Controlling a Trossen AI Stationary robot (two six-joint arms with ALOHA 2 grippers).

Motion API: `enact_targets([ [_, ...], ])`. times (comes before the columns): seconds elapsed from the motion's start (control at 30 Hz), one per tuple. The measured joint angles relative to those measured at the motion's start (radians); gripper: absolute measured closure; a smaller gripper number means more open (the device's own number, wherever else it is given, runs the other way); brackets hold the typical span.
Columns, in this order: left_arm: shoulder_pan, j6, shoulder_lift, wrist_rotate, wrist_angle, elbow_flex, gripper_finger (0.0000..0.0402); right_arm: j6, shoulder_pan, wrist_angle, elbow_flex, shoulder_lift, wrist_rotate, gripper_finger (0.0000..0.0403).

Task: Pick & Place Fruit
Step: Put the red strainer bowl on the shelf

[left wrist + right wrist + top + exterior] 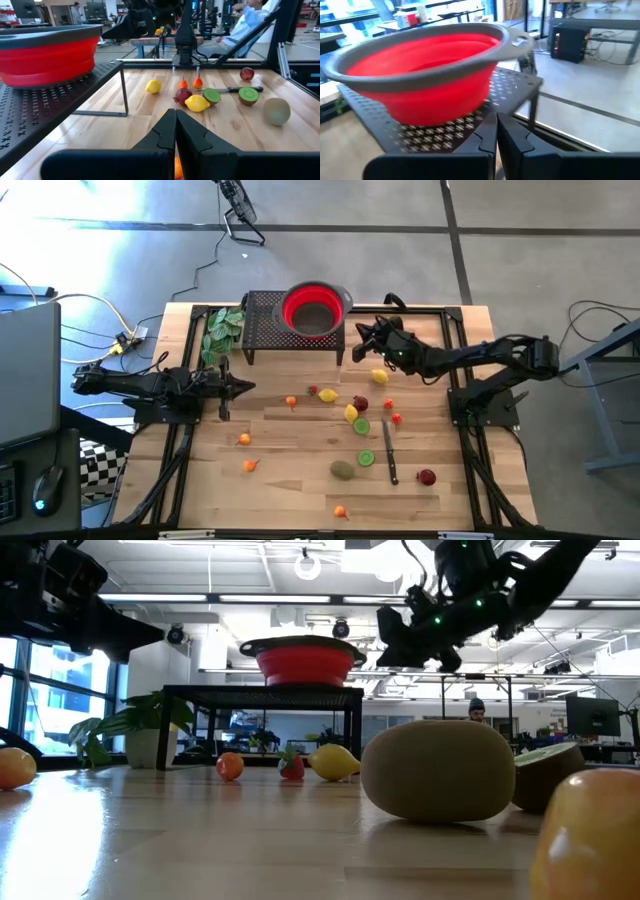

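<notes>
Small toy fruits lie scattered on the wooden table: lemons point(380, 376) point(328, 395) point(351, 413), two kiwi halves point(362, 426), a brown kiwi point(343, 470) point(438, 770), a red piece point(427, 477) and orange pieces point(245, 439) point(342, 511). A red bowl point(316, 308) point(420, 70) stands on a black perforated stand point(262, 330). My right gripper point(358, 333) point(496, 117) hovers shut just right of the bowl at about rim height, pointing at it, with nothing showing between its fingers. My left gripper point(245, 387) point(175, 112) waits shut at the table's left, high over the wood.
A green leafy bunch point(222, 330) lies left of the stand. A slim dark knife point(390, 460) lies among the fruit on the right. Bare wood shows at the near left point(200, 480). Black frame rails run along the table's sides point(470, 440).
</notes>
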Motion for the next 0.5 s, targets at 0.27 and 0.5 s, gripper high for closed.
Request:
enact_targets([
  [0.27, 0.000, 0.000, 0.000, -0.008, 0.002, 0.000, 0.0398, 0.013, 0.000, -0.178, 0.099, 0.006, -0.040, 0.0400],
  [0.5, 0.000, 0.000, 0.000, -0.010, 0.002, 0.000, 0.0398, 0.051, 0.000, -0.186, 0.105, 0.006, -0.043, 0.0400],
])
